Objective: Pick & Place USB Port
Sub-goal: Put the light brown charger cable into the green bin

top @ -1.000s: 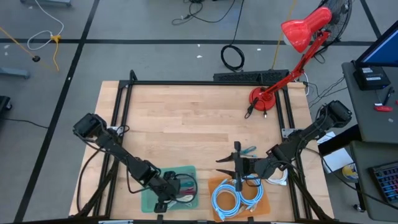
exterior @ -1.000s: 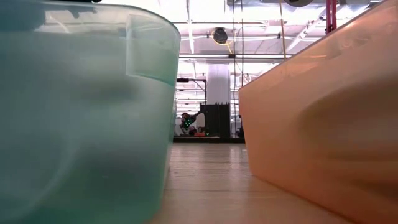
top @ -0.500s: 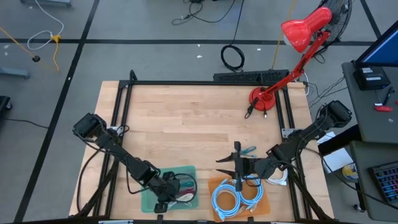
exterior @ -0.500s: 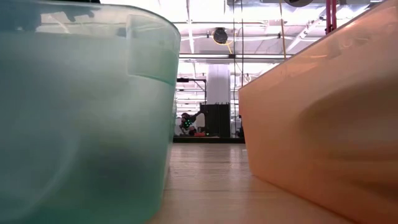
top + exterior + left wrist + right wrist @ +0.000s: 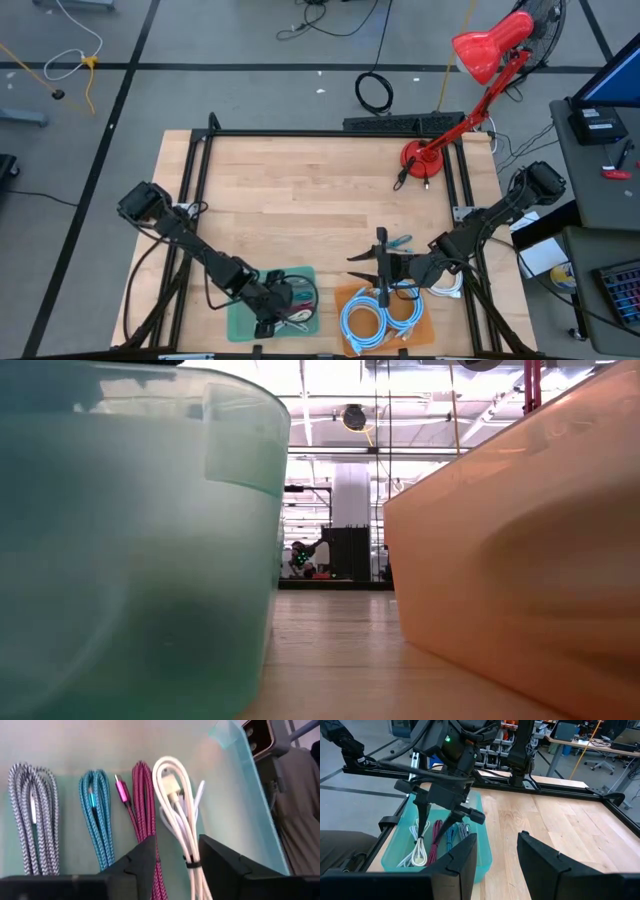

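A teal tray [image 5: 240,322] near the table's front edge holds a grey [image 5: 34,815], a teal [image 5: 97,815], a magenta [image 5: 142,805] and a white USB cable [image 5: 175,805], laid side by side on its floor. My left gripper [image 5: 177,867] is open low over the tray, pointing down. Its fingers stand on either side of the white cable's tied end [image 5: 189,865]. I cannot tell whether they touch it. My right gripper [image 5: 495,855] hangs open with nothing in it, over the far edge of an orange tray [image 5: 428,338] of coiled pale cables [image 5: 380,320].
A red desk lamp [image 5: 480,60] stands on its base [image 5: 420,160] at the far right. A black frame [image 5: 200,180] rims the table. Bare wood [image 5: 320,200] lies across the middle. In the low view the teal tray [image 5: 130,540] and orange tray [image 5: 520,560] fill the sides.
My left gripper has shifted slightly over the teal tray. In the low view a dark shadow has grown behind the tray's wall. My right arm has kept still.
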`<state>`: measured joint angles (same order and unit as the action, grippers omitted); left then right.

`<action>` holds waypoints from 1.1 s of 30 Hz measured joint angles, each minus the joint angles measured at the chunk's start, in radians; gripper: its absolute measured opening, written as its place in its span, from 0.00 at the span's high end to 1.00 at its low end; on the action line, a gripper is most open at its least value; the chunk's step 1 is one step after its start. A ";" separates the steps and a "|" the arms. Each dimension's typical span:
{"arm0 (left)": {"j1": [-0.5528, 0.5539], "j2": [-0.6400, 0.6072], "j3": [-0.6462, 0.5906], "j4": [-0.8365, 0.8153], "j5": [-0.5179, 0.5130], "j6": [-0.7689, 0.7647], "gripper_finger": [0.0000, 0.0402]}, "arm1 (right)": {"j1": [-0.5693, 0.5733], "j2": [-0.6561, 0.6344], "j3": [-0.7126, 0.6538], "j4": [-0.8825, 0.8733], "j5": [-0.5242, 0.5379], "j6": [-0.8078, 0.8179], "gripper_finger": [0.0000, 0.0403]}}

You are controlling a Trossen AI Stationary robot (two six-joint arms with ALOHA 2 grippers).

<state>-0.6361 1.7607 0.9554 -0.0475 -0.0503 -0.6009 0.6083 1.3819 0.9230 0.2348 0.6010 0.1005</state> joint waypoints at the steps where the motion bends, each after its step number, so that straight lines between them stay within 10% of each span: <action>1: 0.004 0.000 0.000 0.005 0.004 0.002 0.65 | 0.000 0.000 0.000 0.000 0.000 0.000 0.68; 9: 0.013 0.000 0.000 0.051 0.059 0.053 0.98 | -0.001 0.000 0.000 0.000 0.000 0.007 0.68; 33: 0.088 0.140 0.002 0.213 0.233 0.085 1.00 | -0.006 0.000 0.000 -0.007 0.000 0.011 0.68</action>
<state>-0.5480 1.9006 0.9577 0.1653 0.1825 -0.5163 0.6018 1.3819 0.9230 0.2276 0.6014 0.1112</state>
